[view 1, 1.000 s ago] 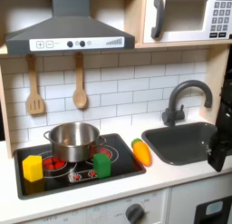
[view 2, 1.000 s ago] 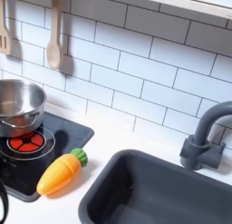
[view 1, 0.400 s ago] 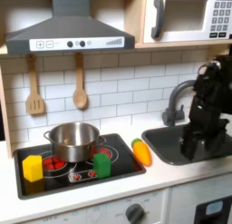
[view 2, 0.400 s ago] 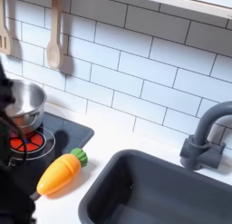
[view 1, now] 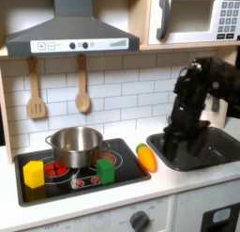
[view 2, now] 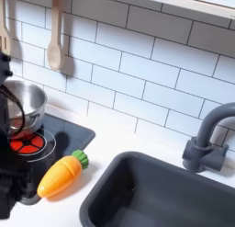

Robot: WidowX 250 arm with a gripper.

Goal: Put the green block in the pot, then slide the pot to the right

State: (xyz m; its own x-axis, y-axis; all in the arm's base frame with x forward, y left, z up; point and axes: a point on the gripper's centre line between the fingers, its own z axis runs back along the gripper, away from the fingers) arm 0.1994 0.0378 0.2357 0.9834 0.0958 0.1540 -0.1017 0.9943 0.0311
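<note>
Gripper [view 1: 174, 140] hangs over the sink [view 1: 211, 151] edge in the first exterior view; can't tell whether the jaws are wide or narrow (blurred dark mass). Green block [view 1: 106, 169] sits on the black cooktop [view 1: 80, 186], roughly 8 o'clock from the gripper, carrot toy [view 1: 146, 158] between them. Block is a small matte plastic cube, no long axis. Pot [view 1: 76, 145] at the block's 10 o'clock, just beside it: low, round, shiny metal.
</note>
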